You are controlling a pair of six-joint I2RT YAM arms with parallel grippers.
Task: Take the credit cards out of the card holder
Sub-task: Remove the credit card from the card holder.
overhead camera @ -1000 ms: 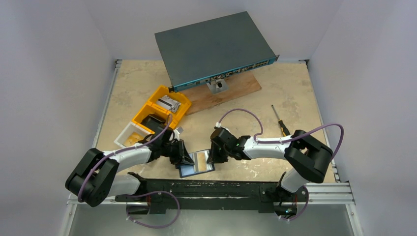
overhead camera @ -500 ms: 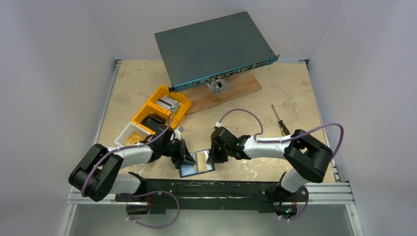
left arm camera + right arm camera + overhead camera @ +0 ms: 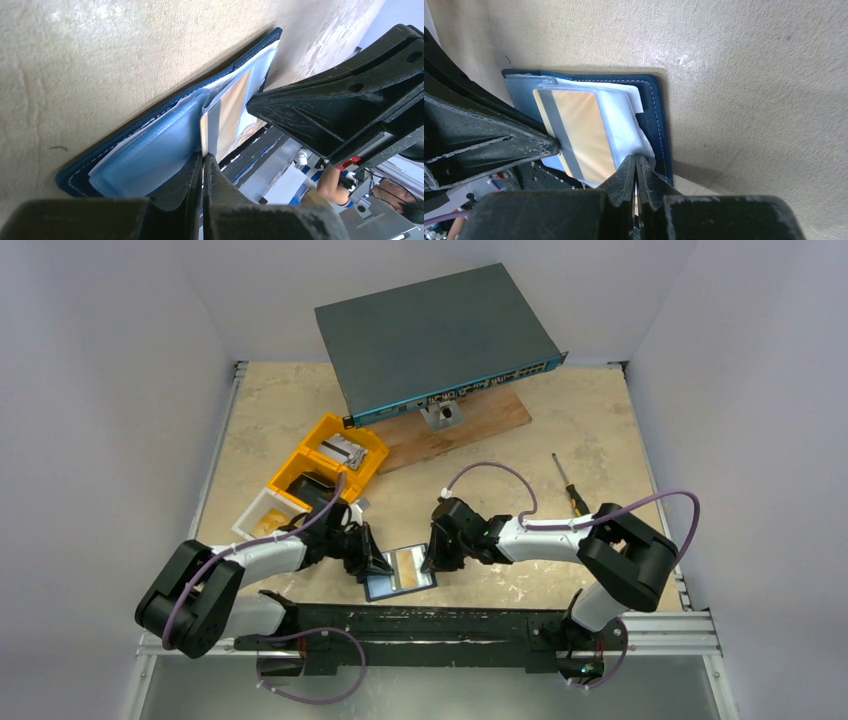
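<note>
Navy holder (image 3: pixel 400 571) lies open at the counter's (image 3: pixel 560 420) near edge, clear sleeves (image 3: pixel 621 117) up. Left fingers (image 3: pixel 192 185) pinch the edge of an orange, grey-striped card (image 3: pixel 574 135); right fingers (image 3: pixel 624 182) clamp the holder by a sleeve.

By the table's (image 3: pixel 600 420) near edge the card holder (image 3: pixel 400 588) is hemmed in. The left gripper (image 3: pixel 384 564), pinched on a credit card (image 3: pixel 408 562), blocks its left side and the right gripper (image 3: pixel 432 562) its right. Behind it, bare tabletop runs to the wooden board (image 3: pixel 490 418). Yellow bins (image 3: pixel 320 465) crowd the left edge, and a screwdriver (image 3: pixel 568 483) lies toward the right edge.
</note>
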